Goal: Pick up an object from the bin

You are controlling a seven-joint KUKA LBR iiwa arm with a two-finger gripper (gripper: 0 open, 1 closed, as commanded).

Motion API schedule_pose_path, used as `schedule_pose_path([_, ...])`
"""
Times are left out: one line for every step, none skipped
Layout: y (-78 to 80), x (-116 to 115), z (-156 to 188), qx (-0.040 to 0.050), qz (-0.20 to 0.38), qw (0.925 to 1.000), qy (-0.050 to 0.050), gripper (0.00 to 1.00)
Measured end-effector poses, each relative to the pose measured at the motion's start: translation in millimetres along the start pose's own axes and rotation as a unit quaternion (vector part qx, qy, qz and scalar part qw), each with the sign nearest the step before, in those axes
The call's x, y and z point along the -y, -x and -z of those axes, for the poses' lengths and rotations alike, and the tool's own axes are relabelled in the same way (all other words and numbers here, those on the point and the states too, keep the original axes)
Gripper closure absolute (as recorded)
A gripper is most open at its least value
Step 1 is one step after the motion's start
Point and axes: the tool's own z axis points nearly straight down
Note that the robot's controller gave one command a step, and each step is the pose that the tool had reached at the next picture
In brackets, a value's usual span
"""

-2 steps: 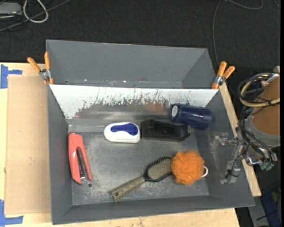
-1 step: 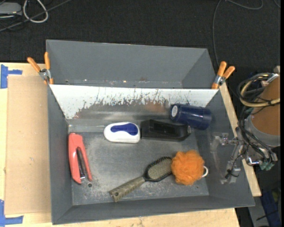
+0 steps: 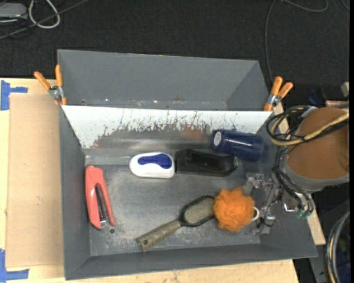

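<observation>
**Operator:** Location of the puff?

**Technician:** The orange puff (image 3: 233, 209) lies on the floor of the bin (image 3: 165, 81), near the front right corner.

**Operator:** Gripper status?

**Technician:** The gripper (image 3: 264, 208) sits low, just beside the puff's right side. Whether the jaws are spread or pressed together cannot be told.

**Operator:** Surrounding items?

**Technician:** The brush (image 3: 180, 221) has its head against the puff's left side, with the handle angled toward the front edge. The black case (image 3: 203, 162) and blue can (image 3: 239, 144) lie near the back wall. The white-and-blue item (image 3: 151, 165) lies left of the case. The red stapler (image 3: 98, 197) lies along the left wall.
</observation>
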Motion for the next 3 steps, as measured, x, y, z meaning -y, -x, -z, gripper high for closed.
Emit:
schedule_pose_path([-7.0,2.5,-4.4,0.0045,-0.005,1.0000,-0.002,0.00])
schedule_pose_path([23.9,1.6,20.5,0.0035,0.026,0.9997,-0.001,0.00])
schedule_pose_path([24.1,-3.4,-13.8,0.0058,0.001,1.0000,-0.002,0.00])
